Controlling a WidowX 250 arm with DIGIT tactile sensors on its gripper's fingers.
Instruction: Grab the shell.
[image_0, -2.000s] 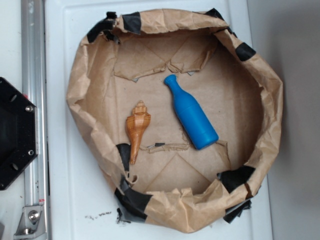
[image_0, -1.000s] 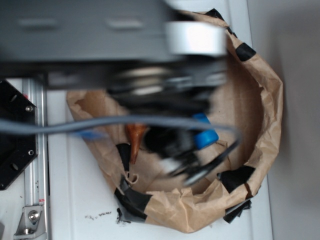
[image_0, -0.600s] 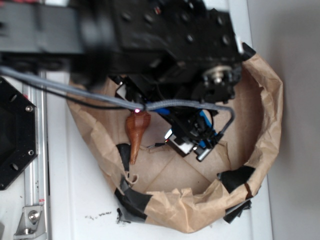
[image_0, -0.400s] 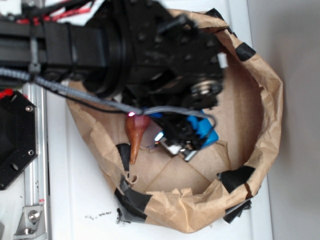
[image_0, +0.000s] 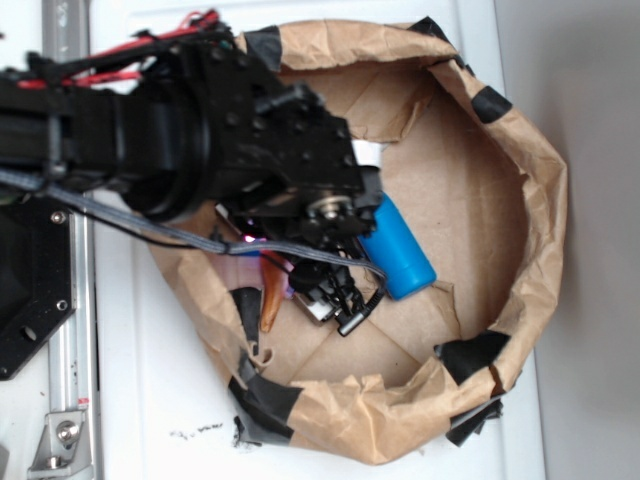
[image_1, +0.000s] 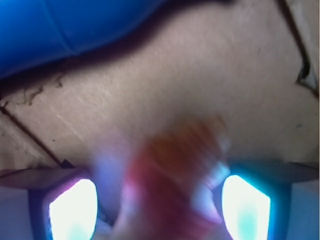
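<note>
The gripper has swung left off the blue bottle onto the shell, near the paper basin's left wall; fingers spread, straddling it; right half lies free.

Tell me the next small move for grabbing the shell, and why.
Probably close the fingers. In the wrist view the shell, blurred, sits between the two glowing fingertips, and the blue bottle lies off at the top, outside them. From the exterior view the gripper is low inside the paper bowl by the shell's tail.
</note>
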